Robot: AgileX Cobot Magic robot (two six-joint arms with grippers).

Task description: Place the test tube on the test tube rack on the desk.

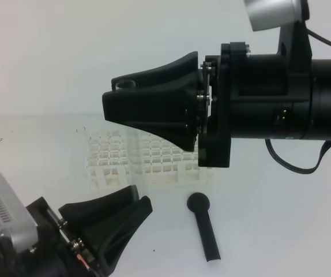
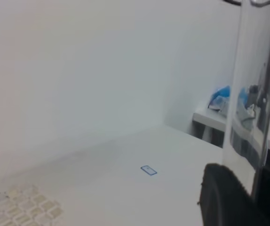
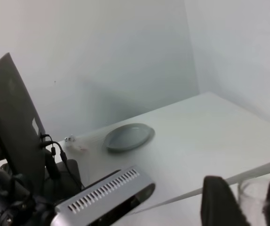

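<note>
The left hand (image 2: 238, 197) grips the slender clear glass tube (image 2: 255, 94) at frame right, the right hand (image 3: 241, 207) closes around its tip: a mistimed handover could drop it.

Through the left wrist camera you see the test tube (image 2: 255, 94) standing upright along the right edge, clear and reflective, its lower end between the dark fingers (image 2: 224, 197) of the left gripper (image 2: 250, 200) at the bottom right. The desk (image 2: 125, 188) stretches away white to the wall, with a small blue-edged label (image 2: 148, 170) near its middle. You catch only a blurred corner of the test tube rack (image 2: 17, 207) at the bottom left.
</note>
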